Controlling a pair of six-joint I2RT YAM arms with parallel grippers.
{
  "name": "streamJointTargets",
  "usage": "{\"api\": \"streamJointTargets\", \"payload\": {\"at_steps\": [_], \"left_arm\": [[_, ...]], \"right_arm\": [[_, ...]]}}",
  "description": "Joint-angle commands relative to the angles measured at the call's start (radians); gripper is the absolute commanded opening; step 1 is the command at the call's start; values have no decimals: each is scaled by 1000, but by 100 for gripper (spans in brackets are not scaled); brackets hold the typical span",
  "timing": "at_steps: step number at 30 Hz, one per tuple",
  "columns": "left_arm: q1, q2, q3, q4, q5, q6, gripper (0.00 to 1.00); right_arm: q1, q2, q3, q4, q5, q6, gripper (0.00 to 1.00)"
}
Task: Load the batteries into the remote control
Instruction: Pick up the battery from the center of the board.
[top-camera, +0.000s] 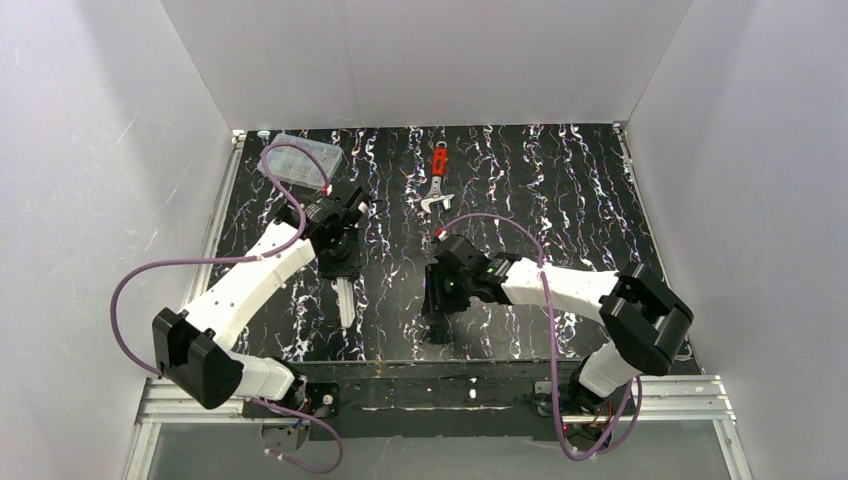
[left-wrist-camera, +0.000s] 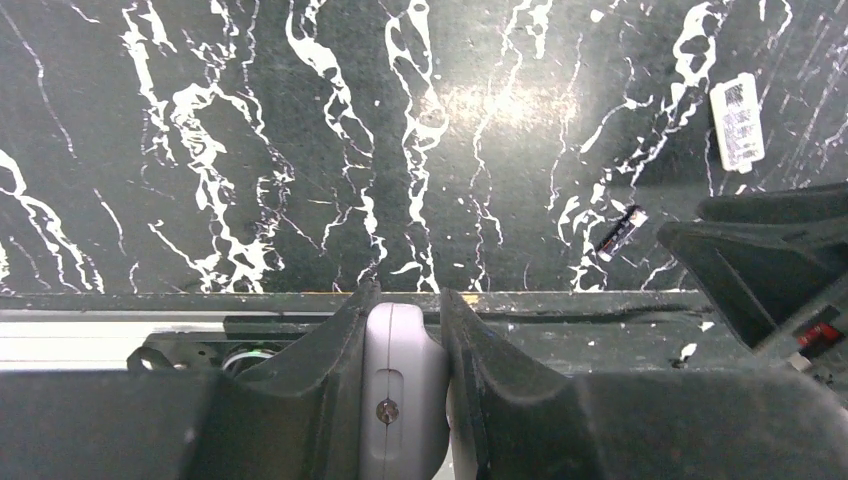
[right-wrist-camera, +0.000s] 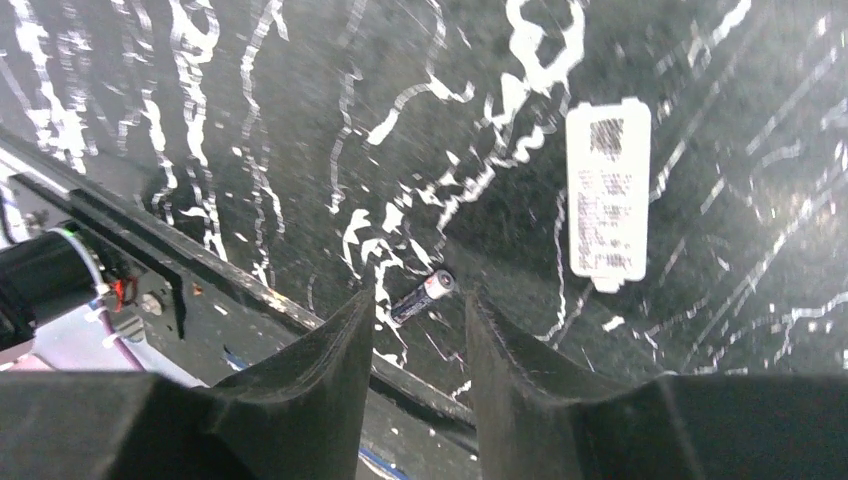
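The white remote control (left-wrist-camera: 400, 390) stands edge-on between the fingers of my left gripper (left-wrist-camera: 408, 300), which is shut on it. From above, the remote control (top-camera: 345, 300) sticks out of the left gripper (top-camera: 339, 270) toward the near table edge. One dark battery with a white end (right-wrist-camera: 422, 297) lies on the black marbled table just beyond the tips of my right gripper (right-wrist-camera: 418, 300). That gripper is open with nothing between its fingers. The same battery (left-wrist-camera: 620, 232) shows in the left wrist view beside the right gripper's black fingers (left-wrist-camera: 760, 270). The right gripper (top-camera: 437, 328) hovers low near the front edge.
A small loose white rectangular piece with a printed label (right-wrist-camera: 608, 190) lies flat on the table right of the battery. A red-handled wrench (top-camera: 437, 180) lies at the back centre. A clear plastic compartment box (top-camera: 300, 160) sits at the back left. White walls enclose the table.
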Motion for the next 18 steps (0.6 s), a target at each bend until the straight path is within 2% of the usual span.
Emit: {"api": "streamJointTargets", "payload": {"at_steps": [1, 6, 11, 18], "left_arm": [[-2, -38, -45, -88, 68, -5, 0], [-2, -79, -56, -78, 102, 8, 0], [-2, -106, -62, -67, 123, 14, 0], [-2, -130, -83, -50, 140, 14, 0]], "right_arm": [[18, 12, 45, -209, 52, 155, 50], [18, 1, 11, -243, 15, 225, 55], [23, -14, -62, -145, -34, 295, 56], [54, 45, 1, -159, -48, 304, 52]]}}
